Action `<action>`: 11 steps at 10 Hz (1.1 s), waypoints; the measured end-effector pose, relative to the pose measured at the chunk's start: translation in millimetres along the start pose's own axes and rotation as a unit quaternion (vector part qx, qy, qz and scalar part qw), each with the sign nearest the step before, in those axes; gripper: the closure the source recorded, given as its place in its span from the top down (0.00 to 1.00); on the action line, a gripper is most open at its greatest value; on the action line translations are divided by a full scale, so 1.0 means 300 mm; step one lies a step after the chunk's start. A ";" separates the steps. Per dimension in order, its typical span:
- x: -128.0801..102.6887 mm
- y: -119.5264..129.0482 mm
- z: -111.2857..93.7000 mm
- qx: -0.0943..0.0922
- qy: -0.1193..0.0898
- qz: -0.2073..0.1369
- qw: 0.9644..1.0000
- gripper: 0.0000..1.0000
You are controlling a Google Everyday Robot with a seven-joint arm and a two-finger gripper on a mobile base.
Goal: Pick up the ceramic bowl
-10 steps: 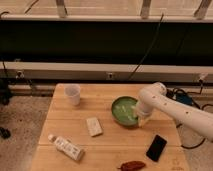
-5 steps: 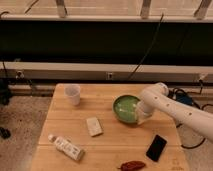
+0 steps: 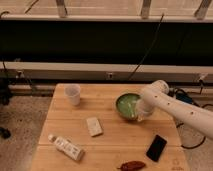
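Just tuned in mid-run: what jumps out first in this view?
The big white robot arm reaching in from the right, its end effector down at the right edge of the round green glazed ceramic bowl just above the wooden table. Next, the scattered items: a small white cup at back left, a white tube-like bottle at front left, and a black phone at front right.

Ceramic bowl (image 3: 127, 105) just above wooden table (image 3: 107, 142), gripper (image 3: 140, 113) at its right rim, cup (image 3: 73, 94) far left, phone (image 3: 156, 148) in front-right, bottle (image 3: 66, 146) front-left.
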 end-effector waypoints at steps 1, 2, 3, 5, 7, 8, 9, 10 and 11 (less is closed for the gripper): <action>-0.001 -0.012 -0.008 0.005 0.002 -0.003 1.000 0.00; -0.006 -0.020 -0.017 0.008 0.002 -0.007 1.000 0.00; -0.003 -0.025 -0.038 0.011 0.004 -0.010 1.000 0.00; -0.003 -0.027 -0.063 0.015 0.008 -0.017 1.000 0.00; 0.002 -0.045 -0.105 0.025 0.012 -0.023 0.999 0.00; 0.000 -0.049 -0.109 0.027 0.012 -0.025 0.999 0.00; 0.002 -0.051 -0.119 0.029 0.014 -0.027 0.999 0.00; 0.005 -0.054 -0.134 0.032 0.017 -0.029 0.999 0.00; 0.007 -0.057 -0.149 0.033 0.019 -0.030 0.999 0.00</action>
